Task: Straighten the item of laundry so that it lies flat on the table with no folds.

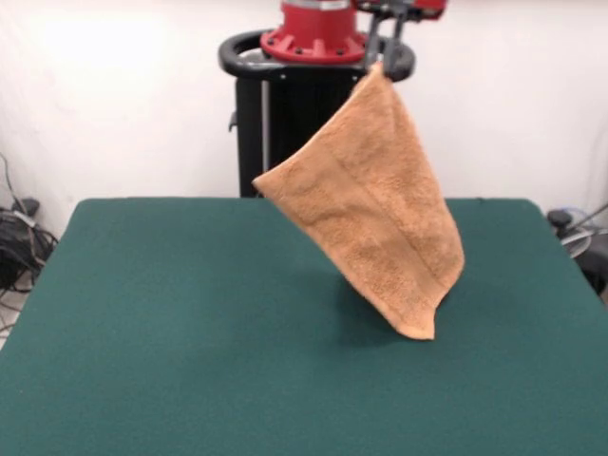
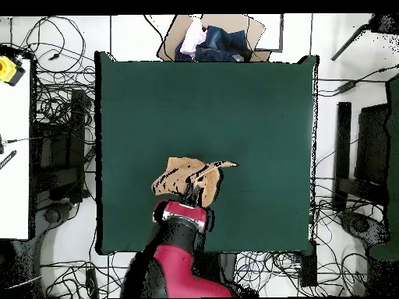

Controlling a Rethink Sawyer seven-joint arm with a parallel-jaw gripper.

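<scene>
The item of laundry (image 1: 375, 209), an orange-tan terry towel, hangs in the air by one corner and drapes down as a diamond, its lowest corner just above the table (image 1: 171, 323). My gripper (image 1: 383, 55) is shut on the towel's top corner at the upper edge of the front view. From overhead the towel (image 2: 181, 176) shows as a bunched tan shape over the green table (image 2: 234, 101), just ahead of the red arm; the gripper (image 2: 195, 185) reaches out ahead of the arm's wrist there, in view above the cloth.
A cardboard box with dark and white clothes (image 2: 210, 39) stands beyond the table's far edge in the overhead view. Cables (image 2: 54, 109) cover the floor on both sides. A white side table with a yellow object (image 2: 8, 68) stands at left.
</scene>
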